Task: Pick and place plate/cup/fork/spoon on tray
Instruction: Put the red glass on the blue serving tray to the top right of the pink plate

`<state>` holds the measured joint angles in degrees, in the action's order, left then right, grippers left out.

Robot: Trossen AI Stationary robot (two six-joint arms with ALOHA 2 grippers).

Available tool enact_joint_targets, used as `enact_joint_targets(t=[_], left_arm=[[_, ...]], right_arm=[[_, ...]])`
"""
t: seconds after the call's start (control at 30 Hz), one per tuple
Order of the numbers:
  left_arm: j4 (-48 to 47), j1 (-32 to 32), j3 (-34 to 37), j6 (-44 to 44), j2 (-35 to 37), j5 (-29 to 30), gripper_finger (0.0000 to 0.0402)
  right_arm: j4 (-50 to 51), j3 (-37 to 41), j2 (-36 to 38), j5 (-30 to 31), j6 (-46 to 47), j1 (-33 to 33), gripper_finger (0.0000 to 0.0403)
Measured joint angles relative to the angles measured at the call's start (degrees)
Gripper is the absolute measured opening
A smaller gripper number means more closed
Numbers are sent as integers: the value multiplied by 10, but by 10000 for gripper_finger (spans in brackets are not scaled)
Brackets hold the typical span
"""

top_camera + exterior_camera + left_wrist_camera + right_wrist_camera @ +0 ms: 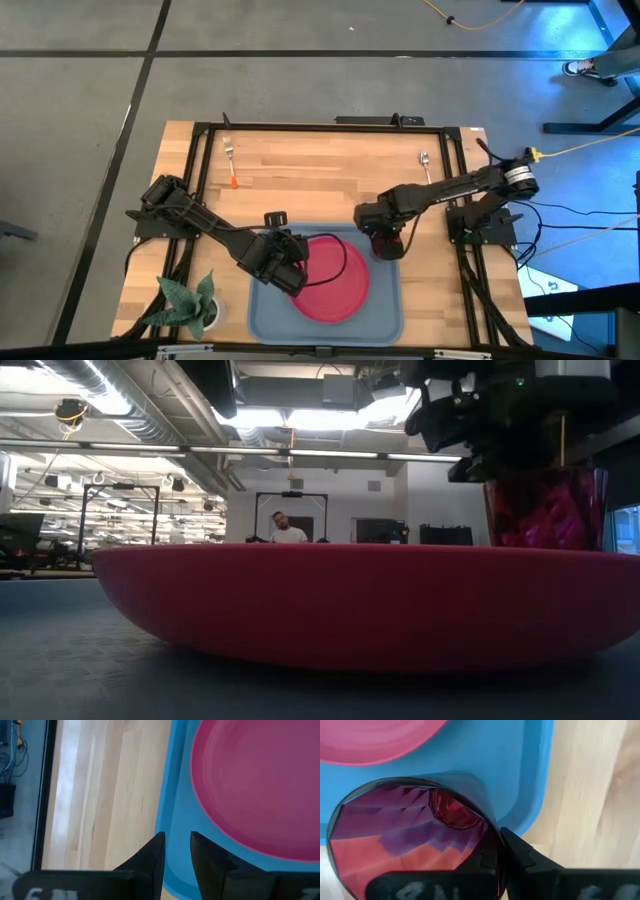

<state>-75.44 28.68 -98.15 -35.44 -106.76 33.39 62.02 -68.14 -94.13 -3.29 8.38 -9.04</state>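
The right gripper (pixel 386 243) is clamping the rim of the cup (pixel 412 837), one finger inside the wall and one outside, and is setting it down upright in the far right corner of the tray (pixel 385 320). In the right wrist view the cup's base is over the blue floor, inside the tray's rim; in the low view the base is hidden behind the plate. The move ahead appears to be letting go of the cup here; the free tray floor is lying inward and toward the near side from the cup, between the corner and the plate (pixel 330 280).

The plate is already lying flat inside the tray, filling its middle. The left gripper (pixel 176 851) is hovering over the tray's left margin just beside the plate, its fingers slightly parted and gripping nothing.

The fork (pixel 231 166) and the spoon (pixel 425 164) are both lying outside the tray on the far part of the table, handles pointing toward the near side. The fork is nearer the left arm, the spoon nearer the right. A potted plant (pixel 190 305) is standing at the near left corner.
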Motion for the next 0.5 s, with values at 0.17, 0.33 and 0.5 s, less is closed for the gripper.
enact_joint_targets(t=[0.17, 0.33, 0.5], left_arm=[[0, 0, 0, 0, 0, 0, 85], [0, 0, 0, 0, 0, 0, 85], [0, 0, 0, 0, 0, 0, 85]], right_arm=[[-4, -2, -10, -1, -15, 0, 9], [-7, -4, -18, 5, -13, 2, 54], [-13, -7, -15, 18, -12, 2, 89]])
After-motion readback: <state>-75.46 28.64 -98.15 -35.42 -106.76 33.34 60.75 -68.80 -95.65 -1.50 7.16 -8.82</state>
